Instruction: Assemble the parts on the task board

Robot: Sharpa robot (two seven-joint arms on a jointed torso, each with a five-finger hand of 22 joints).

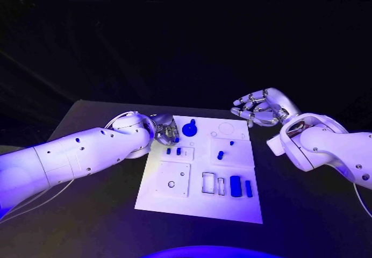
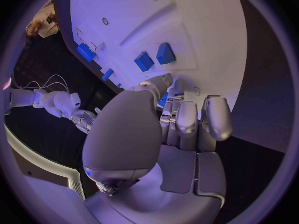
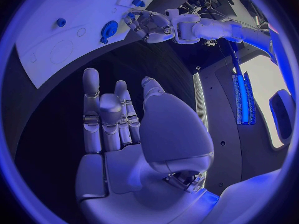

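At the centre-left of the head picture, the left hand lies on the left edge of the white board, fingers curled down beside two small blue blocks; whether it pinches anything I cannot tell. A round blue piece sits just right of it. At the upper right, the right hand hangs beyond the board's corner, fingers apart, holding nothing.

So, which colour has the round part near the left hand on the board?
Blue. The round part lies on the white task board, best seen in the head view.
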